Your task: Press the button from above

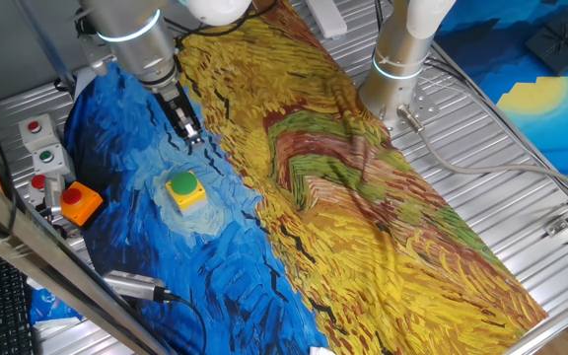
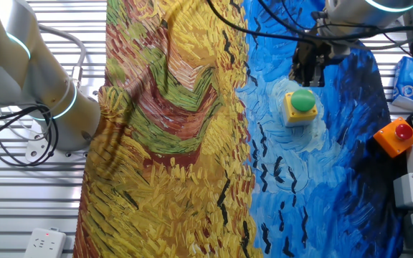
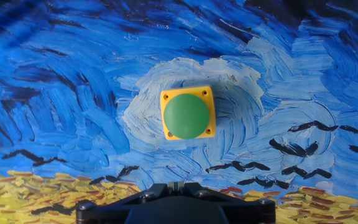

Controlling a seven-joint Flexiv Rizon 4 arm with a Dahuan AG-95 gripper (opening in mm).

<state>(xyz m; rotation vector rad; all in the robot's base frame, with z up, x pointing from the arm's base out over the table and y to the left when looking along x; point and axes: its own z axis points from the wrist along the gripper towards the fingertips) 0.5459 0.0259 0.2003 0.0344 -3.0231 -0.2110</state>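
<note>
Hovering hand [image 1: 191,131] sits above, apart from button [image 1: 182,184].

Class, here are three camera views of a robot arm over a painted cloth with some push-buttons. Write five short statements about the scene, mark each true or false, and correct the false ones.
1. The green button sits on a yellow box. True.
2. The gripper is already pressing down on the green button. False: it hangs above the cloth, apart from the button, and the hand view shows the cap untouched.
3. The green button stands on the yellow part of the cloth. False: it stands on the blue part, on a pale swirl.
4. A red button with an orange base lies at the edge of the cloth. True.
5. The grey boxes with small buttons lie on the yellow part of the cloth. False: they sit off the cloth, on the metal table.
</note>
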